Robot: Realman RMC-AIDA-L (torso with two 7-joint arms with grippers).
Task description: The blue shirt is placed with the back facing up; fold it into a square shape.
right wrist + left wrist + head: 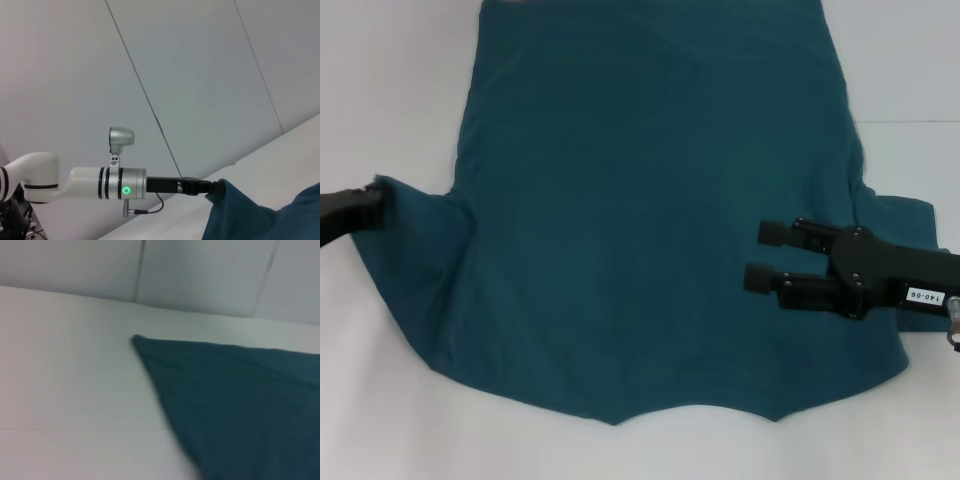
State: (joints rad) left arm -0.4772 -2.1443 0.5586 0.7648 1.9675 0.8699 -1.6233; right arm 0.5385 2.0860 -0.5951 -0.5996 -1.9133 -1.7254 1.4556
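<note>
1 blue shirt [650,200] lies lengthwise, neckline nearest; left gripper [375,205] grasps its sleeve; right gripper [763,255] jaws released.

Shirt [650,220] spread on the surface [390,80], left hand [372,205] at its left sleeve, right hand [766,255] above its right side

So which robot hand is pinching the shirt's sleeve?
The left gripper, at the edge of the blue shirt, is shut on the sleeve tip. The right gripper is open above the shirt, holding nothing.
</note>
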